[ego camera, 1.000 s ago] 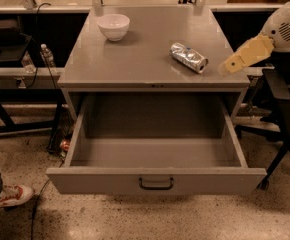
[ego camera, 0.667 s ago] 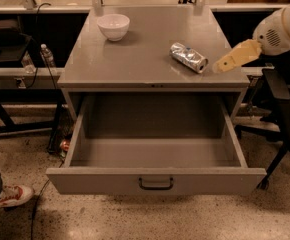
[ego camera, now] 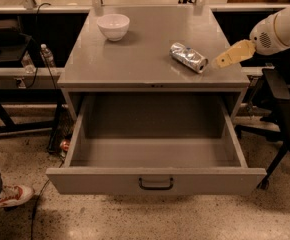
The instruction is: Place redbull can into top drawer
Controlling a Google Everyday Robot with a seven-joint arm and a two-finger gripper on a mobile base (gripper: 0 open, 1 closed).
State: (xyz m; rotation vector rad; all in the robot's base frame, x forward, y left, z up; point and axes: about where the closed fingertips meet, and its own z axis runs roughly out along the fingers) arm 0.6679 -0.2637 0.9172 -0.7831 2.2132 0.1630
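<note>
White bowl (ego camera: 113, 26) on cabinet top (ego camera: 135, 59), back-left

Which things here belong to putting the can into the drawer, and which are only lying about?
For the job: redbull can, on its side on the cabinet top; top drawer, pulled open; pincer, just right of the can, apart from it.
Lying about: white bowl, back left on the cabinet top; plastic bottle, left of the cabinet.
</note>
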